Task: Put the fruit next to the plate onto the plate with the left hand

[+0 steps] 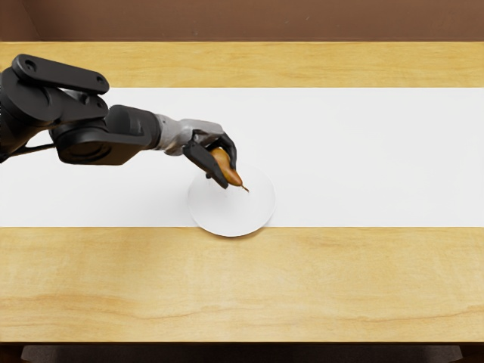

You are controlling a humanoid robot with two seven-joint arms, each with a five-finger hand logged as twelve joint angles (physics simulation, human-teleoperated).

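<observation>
from the head view, the only one there is: the left hand (214, 157) reaches in from the left, and its dark fingers (204, 160) are curled around the fruit (228, 172), a brownish, pear-like thing with its thin stem end pointing down and to the right. the fruit sits over the upper-left part of the plate (240, 213), just inside the rim by the look of it. i can't tell from up here whether it touches the plate or hangs a little above it. the plate is white on a white runner (363, 151) laid across the table (242, 280), so its edge is hard to read. the right arm is nowhere to be seen.

what worries me is the release. the fruit is near the rim, not the middle, and it is rounded and tapered (the sort of shape that rolls in a curve), so if the fingers let go from any height it could tip over its narrow end and wander off onto the runner. the fingers wrap it closely too, and one could drag it outward as they spread. a push on the rim could also shove the light plate aside. i'd want it carried further in and set low before the hand loosens.
</observation>
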